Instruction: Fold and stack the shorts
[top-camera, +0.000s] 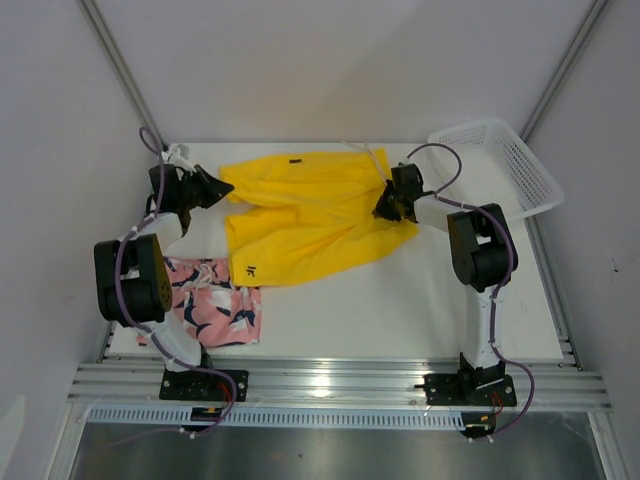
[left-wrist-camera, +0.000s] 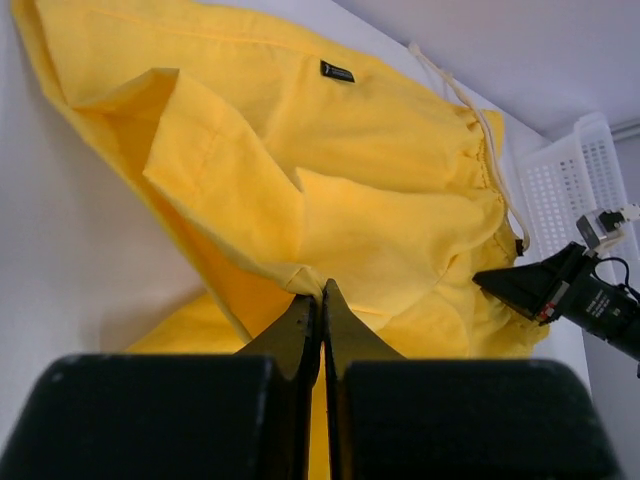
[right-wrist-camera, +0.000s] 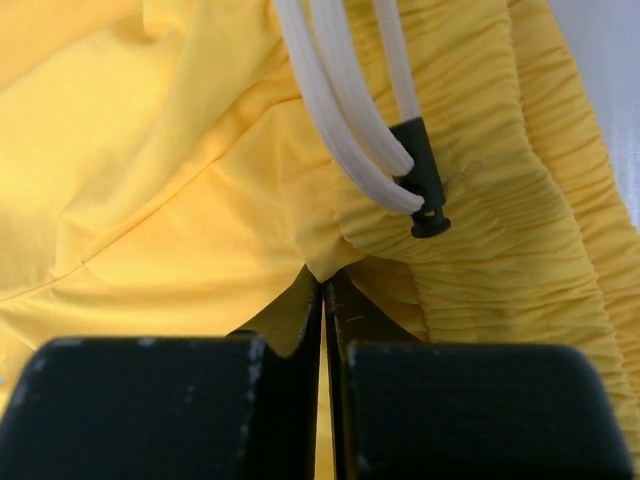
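Top external: gripping plain bright yellow fabric shorts (top-camera: 310, 220) at opposite ends with left pincer (top-camera: 224, 186) and right pincer (top-camera: 384, 212); pink leafy-print fabric shorts (top-camera: 215, 308) seemingly folded; yellow fold, stacking to come.

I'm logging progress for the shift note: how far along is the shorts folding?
Done, apparently: the pink shorts lie in a compact, folded-looking shape at the near left. In hand: the left gripper and right gripper are both shut on the yellow shorts, which lie spread open. Left: folding them and stacking the two pairs.
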